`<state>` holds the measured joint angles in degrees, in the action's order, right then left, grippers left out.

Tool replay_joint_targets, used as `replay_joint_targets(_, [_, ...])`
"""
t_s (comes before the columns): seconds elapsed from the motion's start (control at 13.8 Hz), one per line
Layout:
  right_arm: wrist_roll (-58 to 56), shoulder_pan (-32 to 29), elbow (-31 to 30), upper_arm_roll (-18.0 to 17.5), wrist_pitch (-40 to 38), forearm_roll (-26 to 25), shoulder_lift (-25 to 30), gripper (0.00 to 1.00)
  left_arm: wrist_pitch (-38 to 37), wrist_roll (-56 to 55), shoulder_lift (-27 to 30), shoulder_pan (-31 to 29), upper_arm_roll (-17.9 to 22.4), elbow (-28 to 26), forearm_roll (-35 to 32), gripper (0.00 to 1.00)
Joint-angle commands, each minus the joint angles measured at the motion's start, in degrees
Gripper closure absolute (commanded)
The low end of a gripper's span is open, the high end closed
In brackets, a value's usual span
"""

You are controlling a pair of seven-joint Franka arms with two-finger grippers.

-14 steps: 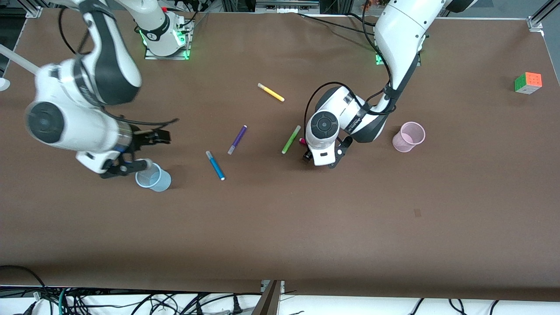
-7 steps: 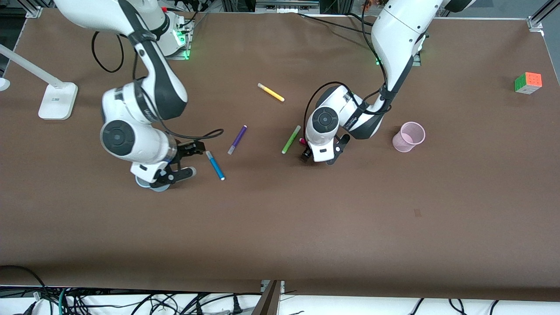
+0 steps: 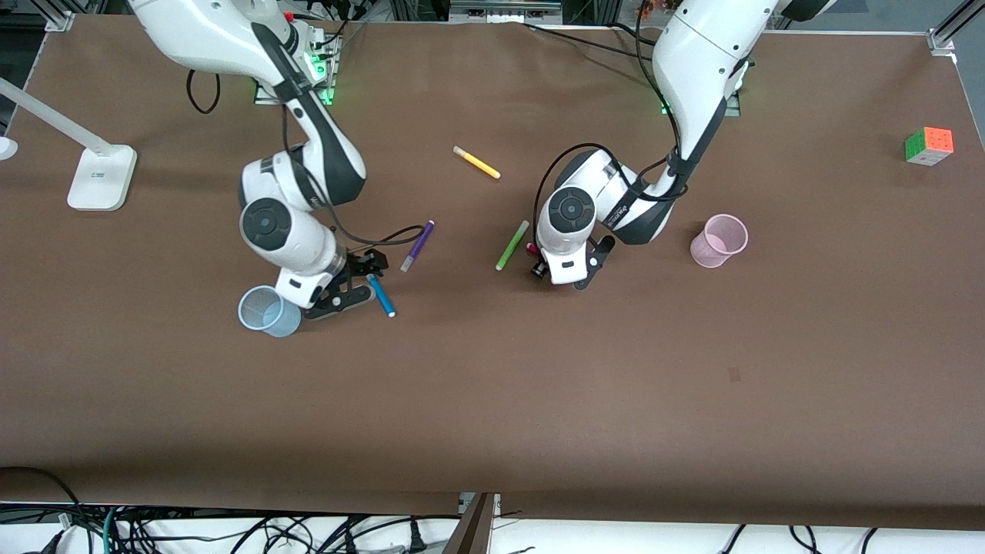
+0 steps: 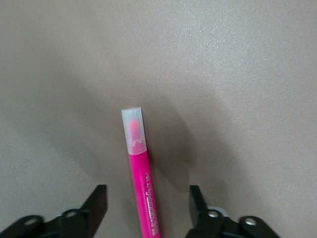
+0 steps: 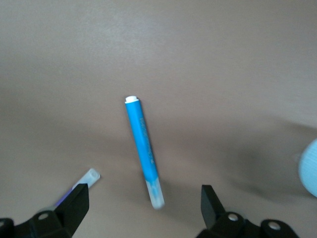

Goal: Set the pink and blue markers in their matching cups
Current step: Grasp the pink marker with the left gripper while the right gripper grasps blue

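My right end effector [image 3: 356, 285] moved off blue cup [image 3: 265, 311], now spread astride blue marker [image 3: 380, 295] on counter [image 3: 539, 385], left end effector [image 3: 564, 271] lower and closing, parted around pink marker [image 4: 140, 178], pink cup [image 3: 720, 240] nearby.

Between my spread fingers [image 4: 96, 206], my left gripper [image 4: 147, 208] straddles the pink marker [image 4: 142, 193] lying flat on the brown table [image 4: 237, 74], its translucent pale cap [image 4: 134, 130] pointing away from me, touching neither finger.

Even overhead light, soft shadows under both arms; right wrist view slightly blurred.
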<state>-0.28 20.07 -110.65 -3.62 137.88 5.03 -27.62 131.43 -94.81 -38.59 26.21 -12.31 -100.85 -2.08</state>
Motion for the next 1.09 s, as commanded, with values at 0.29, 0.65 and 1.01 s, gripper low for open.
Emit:
replay_joint_targets(0.29, [-1.4, 2.1, -12.5, 0.2, 13.9, -0.2, 1.9, 0.00, 1.3, -1.1, 0.7, 0.9, 0.6, -1.5, -3.2, 0.42])
replay_joint_targets(0.65, [-4.2, 2.1, -13.9, 0.2, 16.5, -0.2, 1.8, 0.24, 1.6, -1.0, 0.2, 0.9, 0.6, -1.5, -3.3, 0.89])
replay_joint_targets(1.01, [-5.3, 2.1, -13.9, 0.3, 16.5, -0.1, 1.5, 0.35, 1.0, 0.2, 1.3, 0.0, 0.9, -1.0, -3.3, 1.00])
